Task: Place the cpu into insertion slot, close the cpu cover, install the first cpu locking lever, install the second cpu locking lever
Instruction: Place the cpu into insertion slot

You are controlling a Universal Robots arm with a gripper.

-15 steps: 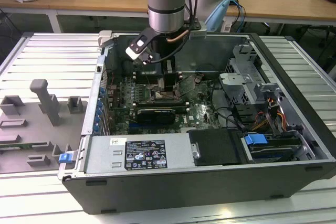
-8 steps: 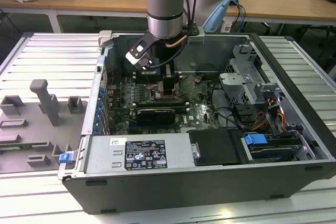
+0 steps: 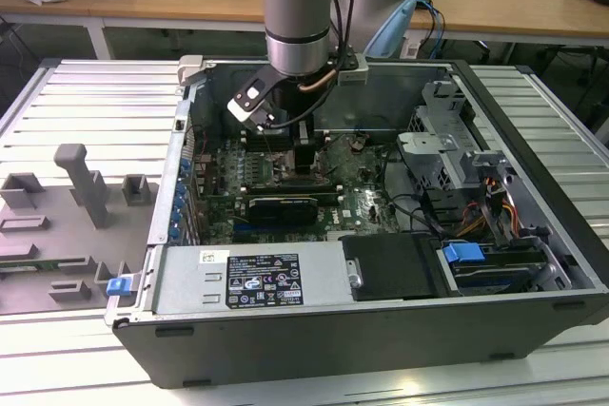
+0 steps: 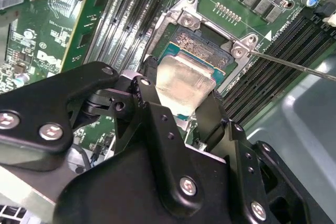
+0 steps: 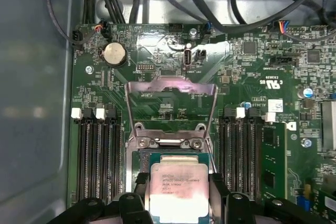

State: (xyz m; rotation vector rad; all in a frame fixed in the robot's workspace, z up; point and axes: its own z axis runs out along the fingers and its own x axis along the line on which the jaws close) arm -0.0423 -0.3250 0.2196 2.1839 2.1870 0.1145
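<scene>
fingers [image 4: 211, 113] clamped on cpu [image 4: 185, 83] by two opp. edges. cpu was directly over insertion slot [image 4: 202, 43] on green mobo [image 5: 252, 77]; couldn't tell if seated. cpu cover [image 5: 171, 85] stood flipped open, hinged at one slot edge. arm [image 3: 297, 7] was down inside open pc case [image 3: 381, 349] in exterior view.

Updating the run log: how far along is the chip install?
Done: nothing looks seated. In hand: gripper clamps the chip right over the socket. Left: seating it, closing the cover, which stands open, and both levers.
</scene>
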